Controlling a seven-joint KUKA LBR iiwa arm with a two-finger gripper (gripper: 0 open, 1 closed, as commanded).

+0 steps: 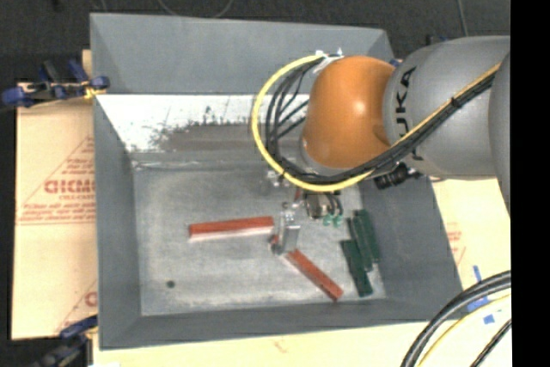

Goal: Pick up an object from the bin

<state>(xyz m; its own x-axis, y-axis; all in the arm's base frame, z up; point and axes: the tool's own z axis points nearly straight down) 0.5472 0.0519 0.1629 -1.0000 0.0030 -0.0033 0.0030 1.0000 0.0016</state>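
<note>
My gripper (pixel 284 236) is low in the middle of the bin, under the orange wrist cover. It stands between two red bars. One long red bar (pixel 229 229) lies flat to its left, its right end reaching the gripper. The second red bar (pixel 314 274) slants down to the right from just below the gripper. Whether the gripper touches either bar is hidden. A pair of dark green bars (pixel 361 252) lies to the right, apart from the gripper.
The arm and its yellow cable loop cover the bin's upper right part. A small dark speck (pixel 170 284) lies on the floor near the lower left corner. The bin's sloped walls rise on all sides.
</note>
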